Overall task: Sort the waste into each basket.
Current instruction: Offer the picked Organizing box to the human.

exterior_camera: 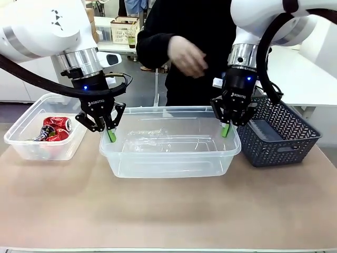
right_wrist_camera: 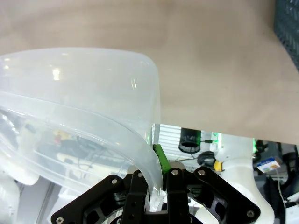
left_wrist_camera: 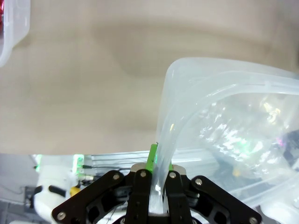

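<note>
Tightly, left end effector (exterior_camera: pixel 110 135) and right end effector (exterior_camera: pixel 226 129) grip bottle tub (exterior_camera: pixel 168 167); smaller tub (exterior_camera: pixel 20 128) holds cans (exterior_camera: pixel 56 128).

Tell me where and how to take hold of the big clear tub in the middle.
Take the clear tub by its rolled rim at the two short ends, coming straight down from above, one finger inside the wall and one outside. The walls are thin and upright and the top is open. The left hand and right hand are shut on it that way.
</note>
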`<state>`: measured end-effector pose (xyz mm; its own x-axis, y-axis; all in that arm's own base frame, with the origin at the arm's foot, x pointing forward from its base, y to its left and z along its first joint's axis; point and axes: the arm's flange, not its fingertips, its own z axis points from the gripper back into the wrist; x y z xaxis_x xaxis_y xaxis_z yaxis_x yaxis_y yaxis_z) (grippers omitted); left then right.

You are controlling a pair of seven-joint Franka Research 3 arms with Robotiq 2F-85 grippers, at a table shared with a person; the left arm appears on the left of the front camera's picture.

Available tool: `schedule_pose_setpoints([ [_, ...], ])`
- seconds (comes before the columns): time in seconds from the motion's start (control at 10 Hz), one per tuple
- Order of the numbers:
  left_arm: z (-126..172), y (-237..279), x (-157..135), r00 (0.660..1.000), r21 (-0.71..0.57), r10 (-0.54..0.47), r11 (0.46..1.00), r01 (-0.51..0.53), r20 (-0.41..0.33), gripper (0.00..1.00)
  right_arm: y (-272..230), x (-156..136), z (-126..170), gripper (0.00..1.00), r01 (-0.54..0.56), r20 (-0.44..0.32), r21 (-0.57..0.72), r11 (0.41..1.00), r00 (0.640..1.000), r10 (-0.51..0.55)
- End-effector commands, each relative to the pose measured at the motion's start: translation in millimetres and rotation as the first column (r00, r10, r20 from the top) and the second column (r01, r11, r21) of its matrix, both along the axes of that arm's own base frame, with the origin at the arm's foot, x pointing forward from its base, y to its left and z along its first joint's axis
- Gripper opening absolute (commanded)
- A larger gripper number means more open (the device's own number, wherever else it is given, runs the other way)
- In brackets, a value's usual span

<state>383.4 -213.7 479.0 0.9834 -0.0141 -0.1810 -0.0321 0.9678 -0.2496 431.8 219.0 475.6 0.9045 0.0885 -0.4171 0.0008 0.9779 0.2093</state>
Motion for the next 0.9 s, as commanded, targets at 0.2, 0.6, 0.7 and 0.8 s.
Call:
schedule_pose_setpoints([
  [0.2,0.0,9.6,0.6,1.0,0.01,0.024,1.0,-0.024,-0.001,0.0,-5.6,2.7,4.4,0.0,0.004,-0.01,0.004,1.0,1.0,-0.004],
  [0.6,0.0,9.6,0.6,1.0,0.01,0.024,1.0,-0.024,-0.001,0.0,-5.6,2.7,4.4,0.0,0.004,-0.01,0.004,1.0,1.0,-0.004],
  [0.7,0.0,9.6,0.6,1.0,0.01,0.024,1.0,-0.024,-0.001,0.0,-5.6,2.7,4.4,0.0,0.004,-0.01,0.004,1.0,1.0,-0.004],
  [0.8,0.0,9.6,0.6,1.0,0.01,0.024,1.0,-0.024,-0.001,0.0,-5.6,2.7,4.4,0.0,0.004,-0.01,0.004,1.0,1.0,-0.004],
])
